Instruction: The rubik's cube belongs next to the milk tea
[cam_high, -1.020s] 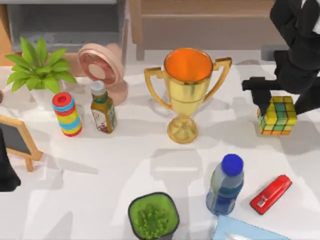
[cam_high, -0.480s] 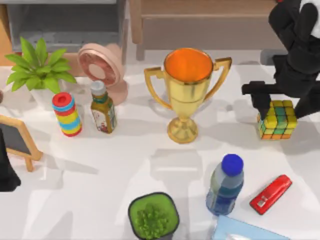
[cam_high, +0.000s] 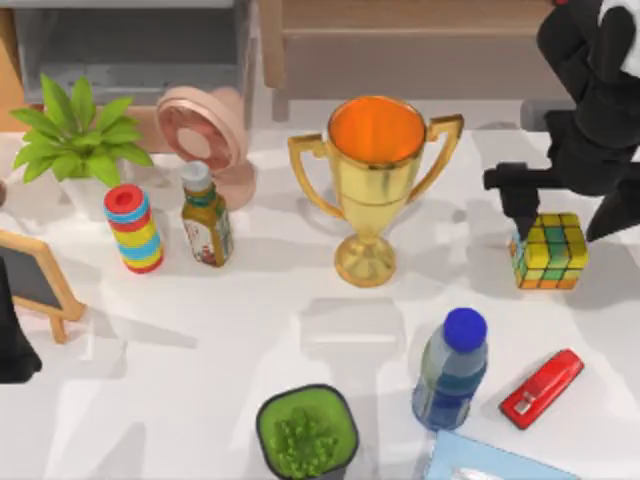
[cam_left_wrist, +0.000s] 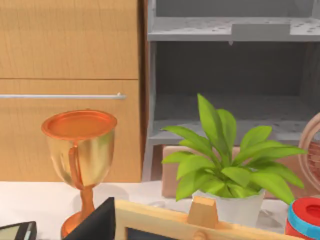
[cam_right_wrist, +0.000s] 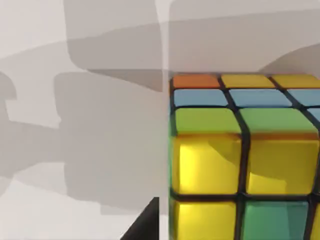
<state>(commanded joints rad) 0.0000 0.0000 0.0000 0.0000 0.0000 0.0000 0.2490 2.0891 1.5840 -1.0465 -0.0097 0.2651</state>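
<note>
The rubik's cube (cam_high: 549, 250) sits on the white table at the right, its yellow, green and orange squares showing; up close it appears as the rubik's cube (cam_right_wrist: 240, 165). My right gripper (cam_high: 563, 215) hovers just behind and above it, open, one dark finger at the cube's back left corner and the other off its right side. One dark fingertip (cam_right_wrist: 145, 225) shows beside the cube. The milk tea (cam_high: 206, 222), olive-brown with a pale cap, stands upright far off at the left. My left arm (cam_high: 12, 345) is parked at the table's left edge.
A gold trophy (cam_high: 373, 180) stands between cube and milk tea. A striped stack (cam_high: 134, 228), pink fan (cam_high: 205, 130) and potted plant (cam_high: 75, 135) crowd the milk tea; a chalkboard (cam_high: 35, 285) stands left. Blue-capped bottle (cam_high: 450, 370), red stapler (cam_high: 541, 388) and green pot (cam_high: 306, 432) line the front.
The cube has shifted a little toward the table's front and turned slightly. The right arm has barely moved, its fingers spread above the cube.
</note>
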